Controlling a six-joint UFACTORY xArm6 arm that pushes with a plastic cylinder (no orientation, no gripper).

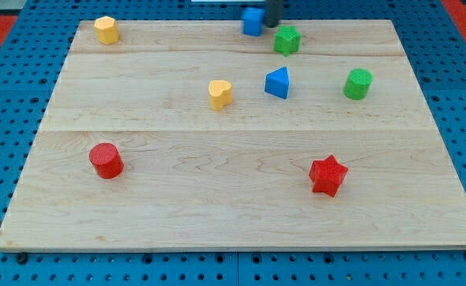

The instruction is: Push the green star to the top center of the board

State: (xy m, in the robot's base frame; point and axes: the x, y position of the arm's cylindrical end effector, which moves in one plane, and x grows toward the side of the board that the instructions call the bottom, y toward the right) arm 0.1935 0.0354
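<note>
The green star [286, 40] lies near the top edge of the wooden board [217, 206], slightly right of center. My tip [272, 23] comes down from the view's top, just up and left of the green star, between it and a blue cube [253, 21]. The tip is close to both blocks; I cannot tell whether it touches either one.
A blue triangular block [278, 83] and a green cylinder [358, 83] lie below the star. A yellow heart [220, 94] is at mid-board, a yellow hexagon [105, 30] at top left, a red cylinder [105, 160] at lower left, and a red star [328, 175] at lower right.
</note>
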